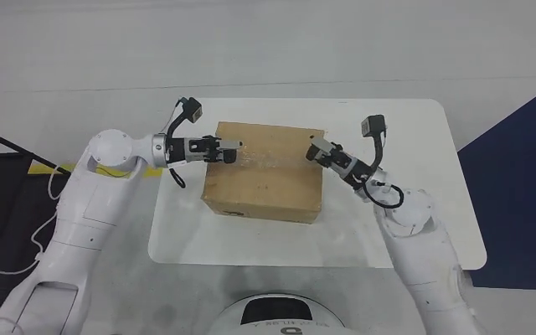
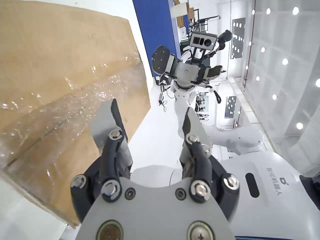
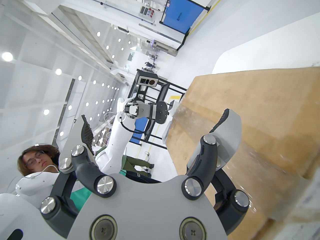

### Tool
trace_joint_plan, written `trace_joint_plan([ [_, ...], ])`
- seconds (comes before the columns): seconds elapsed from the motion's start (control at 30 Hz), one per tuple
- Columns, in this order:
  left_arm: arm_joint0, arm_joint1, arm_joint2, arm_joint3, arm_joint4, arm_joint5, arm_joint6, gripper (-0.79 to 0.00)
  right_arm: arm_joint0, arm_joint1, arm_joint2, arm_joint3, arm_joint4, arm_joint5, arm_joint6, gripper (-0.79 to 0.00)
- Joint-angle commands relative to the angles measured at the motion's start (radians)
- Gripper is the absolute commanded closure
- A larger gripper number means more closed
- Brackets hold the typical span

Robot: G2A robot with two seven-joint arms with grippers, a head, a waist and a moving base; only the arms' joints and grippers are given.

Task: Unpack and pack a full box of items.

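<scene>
From above: closed cardboard box [image 1: 264,172] in the middle of the white table [image 1: 419,134], flaps down under a strip of clear tape [image 1: 270,159], contents hidden. Left gripper [image 1: 239,147] at the left end of the taped seam, fingertips over the top edge. Right gripper [image 1: 311,152] at the opposite end of that seam, at the right top edge. Facing each other across the lid, box between. From the left wrist: left gripper [image 2: 151,109] spread wide, holding nothing. One finger [image 2: 106,123] in front of the box [image 2: 62,71] near the wrinkled tape [image 2: 105,86], the other out beside the box over bare table; cannot tell whether touching the cardboard. Farther off, past the end of the box, right gripper [image 2: 214,71]. From the right wrist: right gripper [image 3: 155,119] likewise wide apart and empty, one finger [image 3: 231,131] over the box [image 3: 250,96] alongside the tape [image 3: 250,151], the other off to the side of the box. Beyond, at the far end of the lid, left gripper [image 3: 129,109].
</scene>
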Motion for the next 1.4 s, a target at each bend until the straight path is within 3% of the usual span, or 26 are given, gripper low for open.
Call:
trace_joint_plan([
  [0.0,-0.003,0.0,-0.003,0.008,-0.018,-0.009,-0.004,-0.733,-0.033,0.007,0.047,0.019,0.029,0.008,0.015,-0.785],
  [0.03,-0.002,0.0,-0.007,0.011,-0.029,-0.014,-0.007,-0.785,-0.042,0.009,0.058,0.021,0.039,0.013,0.024,-0.785],
  [0.27,0.002,0.002,-0.021,0.02,-0.064,-0.027,-0.017,-0.785,-0.056,0.018,0.079,0.052,0.076,0.014,0.08,-0.785],
  [0.63,0.002,0.002,-0.021,0.02,-0.064,-0.027,-0.017,-0.785,0.013,0.019,0.014,0.083,0.061,0.048,0.092,-0.785],
  [1.03,0.002,0.002,-0.021,0.02,-0.064,-0.027,-0.017,-0.785,-0.033,0.029,0.038,0.01,0.088,0.007,0.096,-0.785],
  [1.37,0.002,0.002,-0.021,0.02,-0.064,-0.027,-0.017,-0.785,0.061,0.025,-0.054,0.084,0.061,0.085,0.101,-0.785],
])
